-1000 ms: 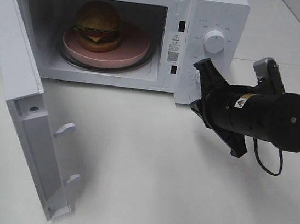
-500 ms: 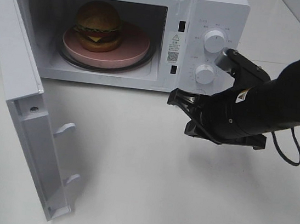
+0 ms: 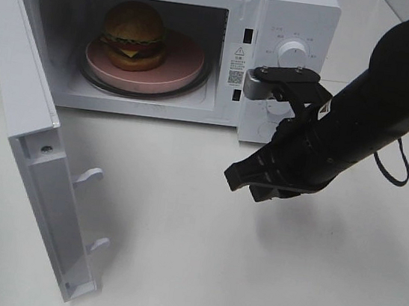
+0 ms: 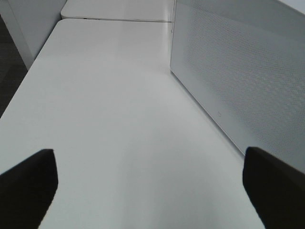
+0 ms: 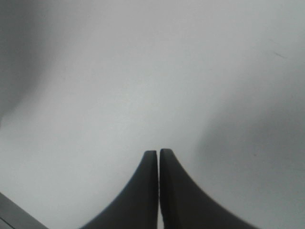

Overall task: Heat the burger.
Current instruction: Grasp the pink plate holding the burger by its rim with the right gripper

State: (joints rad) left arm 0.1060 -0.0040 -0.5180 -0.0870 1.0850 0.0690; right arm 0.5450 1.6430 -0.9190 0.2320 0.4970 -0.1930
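High view of a white table (image 3: 174, 270) with a white microwave (image 3: 299, 7) along the upper edge. At the left of the frame its door (image 3: 30, 130) hangs wide open, two latch hooks (image 3: 88, 177) jutting from its inner face. Inside the oven, upper left of centre, the burger (image 3: 133, 34) sits on a pink plate (image 3: 182, 67). Right of the opening is the control panel with a round dial (image 3: 291, 55). At centre right, the black right gripper (image 3: 237, 177) hovers low over the table, jaws pressed together and holding nothing. The left gripper (image 4: 150, 162) appears only in its own wrist view, spread wide and empty, beside a perforated white panel (image 4: 238, 81). The burger looks loaded, so closing the door seems the step in hand. It probably goes best with a steady push on the door's outer face near the free edge, following its arc until the hooks seat.
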